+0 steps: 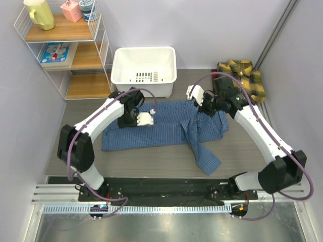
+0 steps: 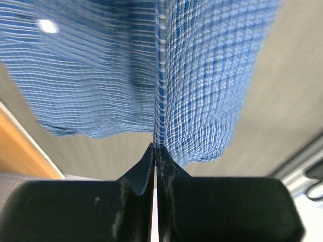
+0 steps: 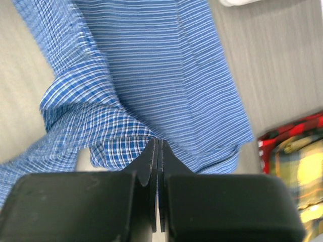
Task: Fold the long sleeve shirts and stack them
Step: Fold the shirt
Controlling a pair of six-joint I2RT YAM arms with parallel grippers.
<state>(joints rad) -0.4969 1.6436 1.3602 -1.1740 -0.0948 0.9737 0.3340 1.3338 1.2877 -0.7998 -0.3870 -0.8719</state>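
The blue check shirt (image 1: 166, 128) lies spread across the middle of the table, one sleeve trailing toward the near edge. My left gripper (image 1: 143, 119) is shut on a fold of the blue shirt (image 2: 202, 85) near its left part. My right gripper (image 1: 202, 103) is shut on the shirt's right upper edge (image 3: 151, 65). Both hold the cloth lifted a little. The yellow-and-dark plaid shirt (image 1: 243, 76) lies folded at the back right; a red-and-black plaid shirt under it shows in the right wrist view (image 3: 298, 161).
A white plastic basin (image 1: 144, 68) stands just behind the blue shirt. A wire-and-wood shelf (image 1: 68, 50) with a yellow mug and small items stands at the back left. Grey walls close in both sides.
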